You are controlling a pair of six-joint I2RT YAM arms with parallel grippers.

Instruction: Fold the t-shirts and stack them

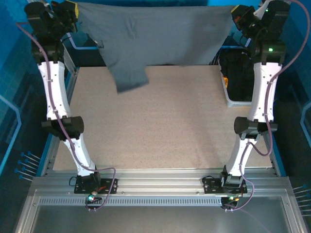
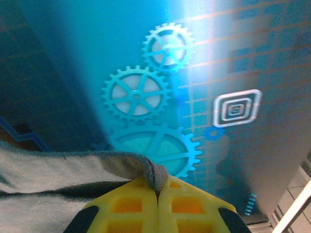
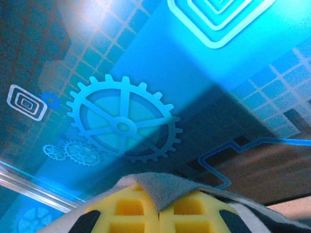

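Against a blue gear-printed wall (image 2: 58, 58), a grey t-shirt (image 1: 155, 36) hangs stretched above the table's (image 1: 160, 126) far edge, one sleeve (image 1: 130, 77) drooping lower. The left gripper (image 2: 156, 187) and right gripper (image 3: 159, 204) each pinch its upper edge.

Before me lies a speckled beige surface (image 1: 160, 121), flat and matte. At its far right edge stands a white plastic mesh basket (image 1: 229, 97). Along my near side runs a slotted silver aluminium frame (image 1: 160, 177), with a grey metal plate (image 1: 155, 218) below it. Behind the surface I face a blue printed wall (image 2: 58, 58) bearing pale cyan gear wheels (image 2: 137, 94) stacked one above another, with a white concentric-square emblem (image 2: 236, 108) to their right.
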